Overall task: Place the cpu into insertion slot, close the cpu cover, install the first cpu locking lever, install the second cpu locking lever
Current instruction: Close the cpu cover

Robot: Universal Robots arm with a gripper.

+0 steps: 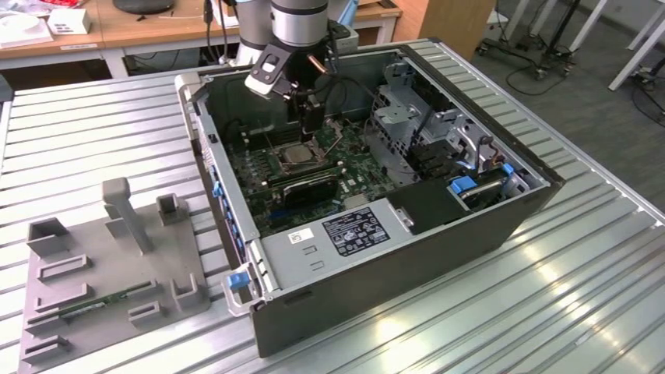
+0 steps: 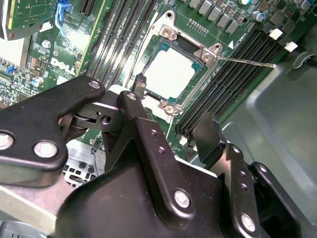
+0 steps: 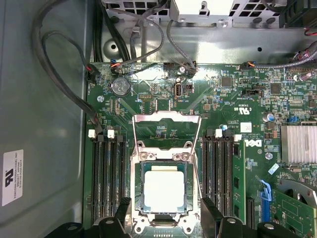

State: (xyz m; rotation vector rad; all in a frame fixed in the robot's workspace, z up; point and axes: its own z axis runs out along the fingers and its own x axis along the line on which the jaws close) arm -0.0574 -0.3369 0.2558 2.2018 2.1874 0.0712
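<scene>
Hovering over the green board [image 3: 223, 99], the tool [image 3: 166, 206] spread wide and holding nothing, the cpu [image 3: 164, 191] lying in the insertion slot [image 3: 163, 218], the cpu cover [image 3: 167, 114] open.

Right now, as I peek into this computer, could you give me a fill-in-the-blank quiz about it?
The ____ sits in the insertion slot.
The circuit board around it is coloured ____.
The claw hovers above, its fingers ____.
Missing words: cpu; green; open.
</scene>
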